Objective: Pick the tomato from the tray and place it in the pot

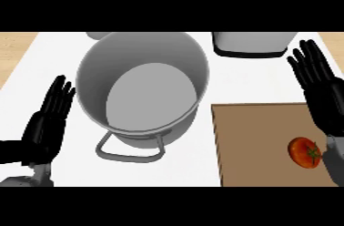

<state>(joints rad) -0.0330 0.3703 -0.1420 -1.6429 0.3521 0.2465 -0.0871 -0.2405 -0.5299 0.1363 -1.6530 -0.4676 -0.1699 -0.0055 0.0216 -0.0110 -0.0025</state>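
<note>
tomato [305, 152] sits on the brown tray [259, 143], near the tray's right side and toward its near edge; red, green stem patch facing right; nothing is gripping it; it lies just beside the base of the right hand [321, 95], at the thumb side; cannot tell whether they touch.

right hand: fingers straight and extended, pointing away toward the far side of the tabletop [60, 56]; it holds nothing; palm area overlaps the tray's right edge in the view, fingertips reach past the tray's far edge over white surface; the forearm runs down to the lower right corner.

tray: flat brown rectangle at lower right, lying on the white tabletop; its left edge is just beside the pot [142, 84], a narrow strip of white between them at the far end.

pot: large grey metal pot, centre-left; open top, inside looks bare grey; one loop handle [129, 150] shows on the near side, pointing toward the lower edge; well apart from the tomato, with the tray's left half between them.

left hand [48, 122]: at the left edge of the view, left of the pot; fingers straight and up, holds nothing, resting; small gap to the pot wall, not touching.

far side: a second grey container [250, 43] at upper right, cut off by the top of the view; a sliver of another grey object [99, 35] at the top, behind the pot's rim; wood-toned surface [15, 47] shows beyond the white tabletop at the upper left and upper right corners.
</note>
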